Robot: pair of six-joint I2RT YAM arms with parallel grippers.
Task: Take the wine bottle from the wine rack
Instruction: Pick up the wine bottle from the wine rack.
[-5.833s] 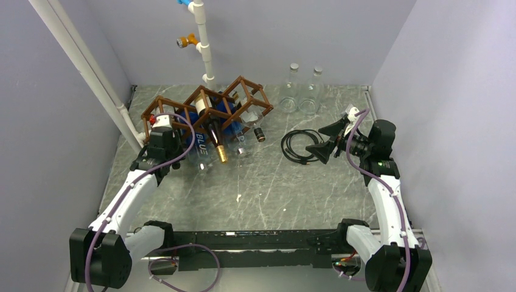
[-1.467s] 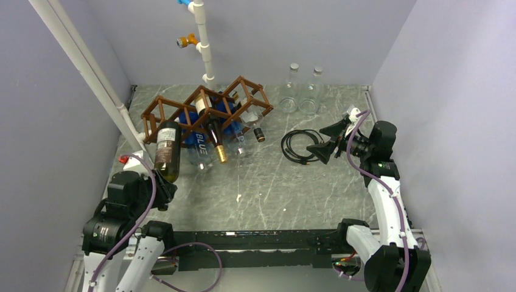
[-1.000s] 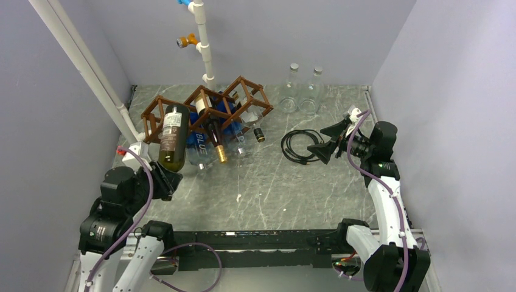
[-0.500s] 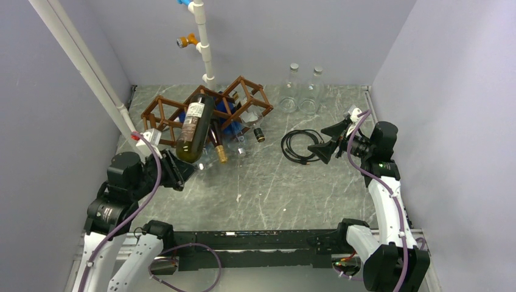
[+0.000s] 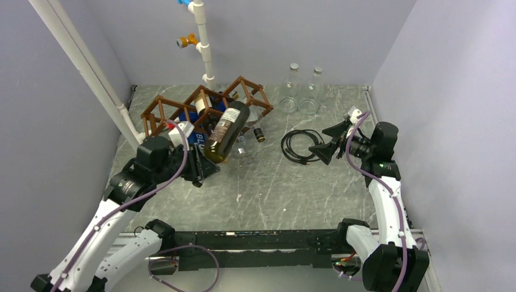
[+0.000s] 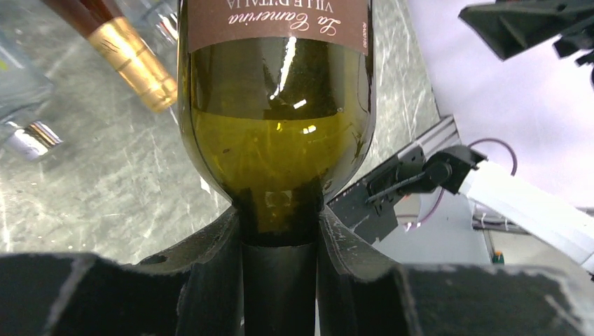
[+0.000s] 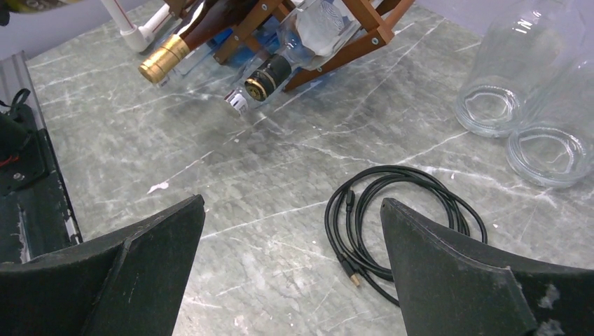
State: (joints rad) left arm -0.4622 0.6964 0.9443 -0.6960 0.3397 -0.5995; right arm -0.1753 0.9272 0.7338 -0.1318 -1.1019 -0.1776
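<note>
- Comparing with half a second before, the wine bottle (image 5: 226, 131) was found swung from about 12 o'clock round to 1 o'clock. The left gripper (image 5: 204, 167) had been carried from the table's 9 o'clock side toward the centre.
- The left gripper's fingers (image 6: 217, 245) were seen clamped on the bottle's neck. The bottle's base was raised and overlapped the middle cells of the wine rack (image 5: 242, 79) in the top view. Contact between bottle and rack could not be told.
- The right gripper (image 5: 328, 140) was held at 3 o'clock with its jaws wide apart and nothing between them, unchanged from earlier.
- Bare table (image 5: 274, 188) was left at 6 o'clock of the bottle, between the two arms.
- A coiled black cable (image 5: 298, 145) lay at 3 o'clock of the bottle. Two clear glass bottles (image 5: 304, 91) stood at 1 o'clock by the back wall, and a white pipe (image 5: 204, 42) rose at 12 o'clock behind the rack.
- Most clearly in the left wrist view were the yellowish liquid and brown label of the bottle (image 6: 277, 105) made out. A gold-capped neck (image 6: 136, 63) lay at 10 o'clock there.
- Most clearly in the right wrist view (image 7: 292, 203) was a black-capped neck (image 7: 266, 77) shown poking from the rack.
</note>
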